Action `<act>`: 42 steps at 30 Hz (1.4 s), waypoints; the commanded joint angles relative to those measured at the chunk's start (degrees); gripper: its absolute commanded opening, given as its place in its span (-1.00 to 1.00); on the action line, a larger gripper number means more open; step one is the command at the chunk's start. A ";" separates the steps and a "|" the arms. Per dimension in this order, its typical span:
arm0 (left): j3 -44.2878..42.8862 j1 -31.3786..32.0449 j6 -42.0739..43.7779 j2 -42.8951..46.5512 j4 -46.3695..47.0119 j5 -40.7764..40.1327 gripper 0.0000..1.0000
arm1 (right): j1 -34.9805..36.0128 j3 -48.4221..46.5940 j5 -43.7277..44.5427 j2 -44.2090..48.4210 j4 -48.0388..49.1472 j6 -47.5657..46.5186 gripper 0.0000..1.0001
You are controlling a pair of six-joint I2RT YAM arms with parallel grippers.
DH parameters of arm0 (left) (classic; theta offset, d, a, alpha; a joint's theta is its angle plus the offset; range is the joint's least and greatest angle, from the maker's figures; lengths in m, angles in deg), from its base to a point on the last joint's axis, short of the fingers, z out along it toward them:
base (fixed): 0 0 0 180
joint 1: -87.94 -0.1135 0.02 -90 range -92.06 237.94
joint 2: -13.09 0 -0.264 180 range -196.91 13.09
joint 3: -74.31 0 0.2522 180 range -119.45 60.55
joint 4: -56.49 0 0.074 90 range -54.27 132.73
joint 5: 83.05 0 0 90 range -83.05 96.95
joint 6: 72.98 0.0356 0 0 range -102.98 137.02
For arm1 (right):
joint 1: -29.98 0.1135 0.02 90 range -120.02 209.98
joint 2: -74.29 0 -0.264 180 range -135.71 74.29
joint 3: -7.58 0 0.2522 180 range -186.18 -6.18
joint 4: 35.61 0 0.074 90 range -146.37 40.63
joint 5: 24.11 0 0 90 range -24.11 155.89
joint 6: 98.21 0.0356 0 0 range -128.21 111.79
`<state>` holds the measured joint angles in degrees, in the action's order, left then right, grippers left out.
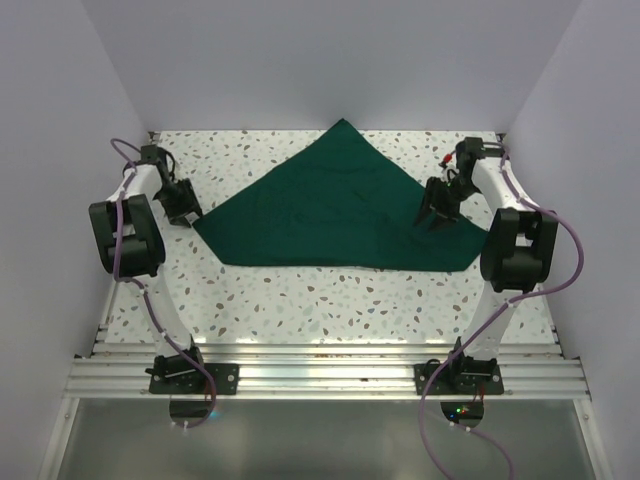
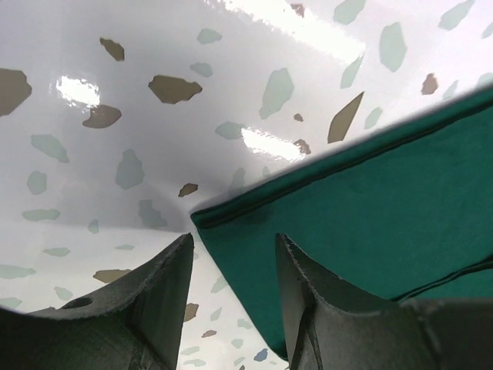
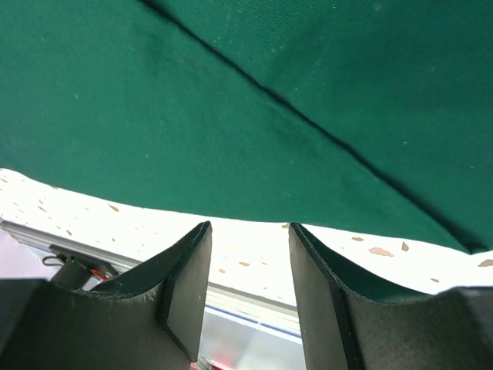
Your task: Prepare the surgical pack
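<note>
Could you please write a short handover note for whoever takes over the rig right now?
The drape lies flat on the table as a triangle, apex away from the arms.
The left gripper is open and empty, at the drape's left corner.
The right gripper is open and empty, over its right end.
Done: apparently one diagonal fold.
To do: probably more folds into a compact pack.

surgical pack (image 1: 340,205) on table (image 1: 300,300); left pincer (image 1: 189,214) at its left corner

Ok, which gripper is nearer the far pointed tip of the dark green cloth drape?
Right. The right gripper hangs over the right side of the drape, nearer its tip; the left gripper sits by the left corner, farther off.
</note>
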<state>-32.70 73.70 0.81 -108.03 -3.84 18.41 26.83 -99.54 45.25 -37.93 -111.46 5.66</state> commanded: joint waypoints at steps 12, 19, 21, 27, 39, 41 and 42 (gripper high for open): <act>7.11 0.09 1.18 -1.49 4.37 4.61 -0.08 | -0.09 1.69 -2.56 4.56 0.39 -0.25 -0.02; 8.61 0.35 -0.75 1.67 6.22 9.62 -0.62 | -0.09 3.10 -2.30 4.91 1.26 -0.16 -0.01; 9.49 0.79 -1.98 3.95 6.84 12.26 -0.81 | -0.01 4.06 -1.51 4.12 2.32 0.46 -0.01; 10.02 5.01 -5.76 11.95 7.98 19.73 -1.00 | 0.61 7.40 -0.01 0.00 7.15 3.36 -0.11; 7.30 17.22 -19.12 20.84 16.42 30.28 -1.00 | 1.40 7.85 2.01 -8.36 9.26 5.12 -0.47; 5.20 20.56 -20.17 19.79 16.51 32.21 -1.00 | 1.31 7.76 2.19 -9.50 9.00 5.20 -0.48; 4.49 21.61 -20.44 19.26 16.33 32.39 -1.00 | 1.31 7.76 2.19 -9.85 8.91 5.12 -0.49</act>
<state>-24.11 91.95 -15.62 -88.67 8.99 45.73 28.09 -91.41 45.38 -46.02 -103.39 10.40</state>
